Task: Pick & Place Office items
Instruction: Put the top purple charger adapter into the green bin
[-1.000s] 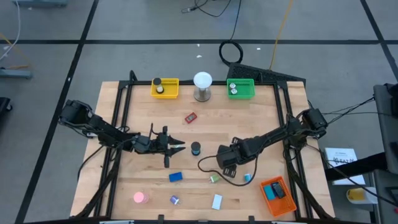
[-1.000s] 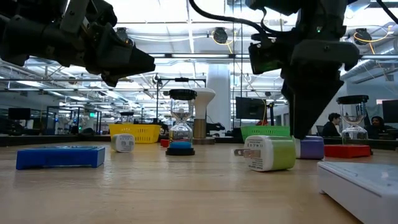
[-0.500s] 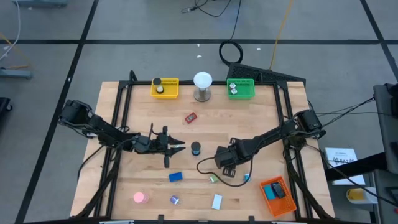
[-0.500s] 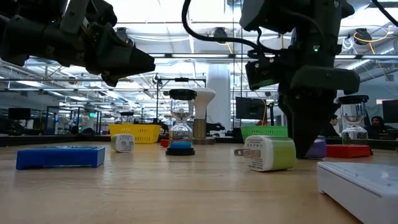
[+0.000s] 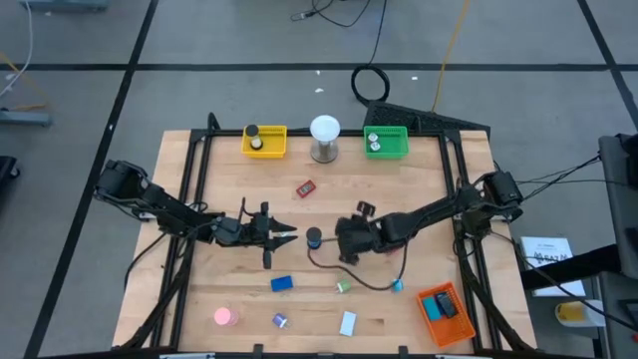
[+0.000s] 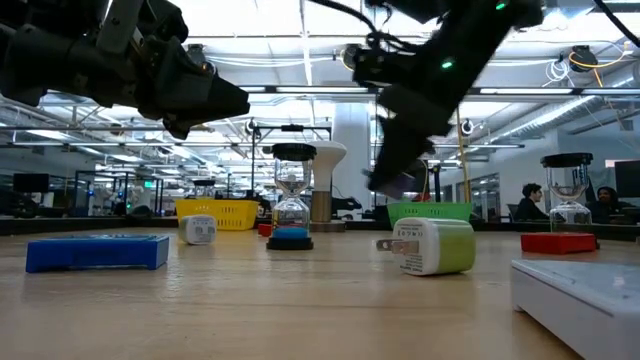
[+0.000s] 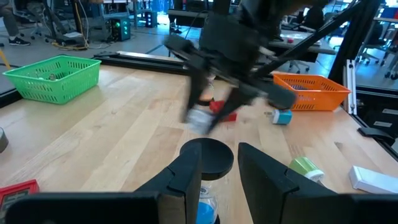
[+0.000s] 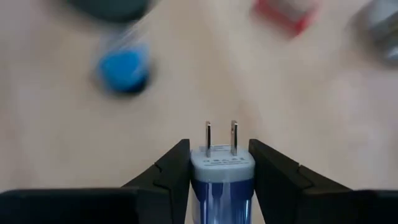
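Right gripper (image 8: 217, 163) clamped on blue plug adapter (image 8: 221, 180), prongs toward 12 o'clock; left gripper (image 7: 219, 163) narrow, holding nothing.

Grey tile floor (image 5: 249, 40), open-plan office w/ ceiling strip lights (image 6: 300, 40) behind.

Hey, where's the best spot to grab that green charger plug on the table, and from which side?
Probably grip the green charger plug across its rounded green body, coming straight down from above. It lies on its side with its prongs pointing out level from the white end, so the body is the widest, clearest part; stay off the prongs.
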Robot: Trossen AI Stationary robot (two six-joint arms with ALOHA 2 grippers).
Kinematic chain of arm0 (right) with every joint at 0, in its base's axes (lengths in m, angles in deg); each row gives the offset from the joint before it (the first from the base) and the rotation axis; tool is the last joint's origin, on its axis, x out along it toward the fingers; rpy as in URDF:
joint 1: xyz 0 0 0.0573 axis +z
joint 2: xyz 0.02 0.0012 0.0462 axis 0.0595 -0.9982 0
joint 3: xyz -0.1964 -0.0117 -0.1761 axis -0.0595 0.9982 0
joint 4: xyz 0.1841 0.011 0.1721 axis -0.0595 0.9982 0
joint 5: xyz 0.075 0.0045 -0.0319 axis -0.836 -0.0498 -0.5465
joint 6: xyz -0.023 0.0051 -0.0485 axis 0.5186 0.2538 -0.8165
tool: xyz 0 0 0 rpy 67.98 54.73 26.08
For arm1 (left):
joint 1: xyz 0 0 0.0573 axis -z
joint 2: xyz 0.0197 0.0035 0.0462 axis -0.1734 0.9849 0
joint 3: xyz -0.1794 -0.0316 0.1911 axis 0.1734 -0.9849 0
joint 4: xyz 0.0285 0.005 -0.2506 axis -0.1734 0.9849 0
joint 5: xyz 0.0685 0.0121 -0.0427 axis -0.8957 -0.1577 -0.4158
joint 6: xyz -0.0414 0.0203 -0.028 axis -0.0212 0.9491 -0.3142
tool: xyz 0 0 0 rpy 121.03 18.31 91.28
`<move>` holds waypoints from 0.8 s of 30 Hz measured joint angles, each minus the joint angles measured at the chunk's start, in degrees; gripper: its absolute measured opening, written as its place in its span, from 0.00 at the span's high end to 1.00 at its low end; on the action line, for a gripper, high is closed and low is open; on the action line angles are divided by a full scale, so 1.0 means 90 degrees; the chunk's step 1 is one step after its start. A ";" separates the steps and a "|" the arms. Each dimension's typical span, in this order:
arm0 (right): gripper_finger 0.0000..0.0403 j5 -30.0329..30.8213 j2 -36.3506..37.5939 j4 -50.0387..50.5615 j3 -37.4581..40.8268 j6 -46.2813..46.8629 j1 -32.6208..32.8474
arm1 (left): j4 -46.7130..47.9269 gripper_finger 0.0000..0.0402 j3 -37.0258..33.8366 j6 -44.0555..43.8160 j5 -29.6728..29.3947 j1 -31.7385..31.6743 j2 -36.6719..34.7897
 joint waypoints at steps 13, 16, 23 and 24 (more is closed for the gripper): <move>0.67 -0.0562 -0.0176 -0.6394 0.2525 -0.1219 -0.1444 | 0.0005 0.74 0.0000 0.0069 0.0000 -0.0007 0.0000; 0.67 -0.0784 -0.0289 -0.7704 0.3098 -0.1501 -0.1569 | 0.0005 0.74 0.0000 0.0068 0.0000 -0.0007 -0.0001; 0.67 -0.1443 -0.0518 -0.8466 0.3076 -0.1915 -0.1830 | 0.0026 0.74 0.0000 0.0134 -0.0599 -0.0189 0.0000; 0.67 -0.1574 -0.0562 -0.8533 0.2994 -0.2015 -0.1868 | 0.0134 0.74 0.0000 0.0138 -0.0866 -0.0262 -0.0002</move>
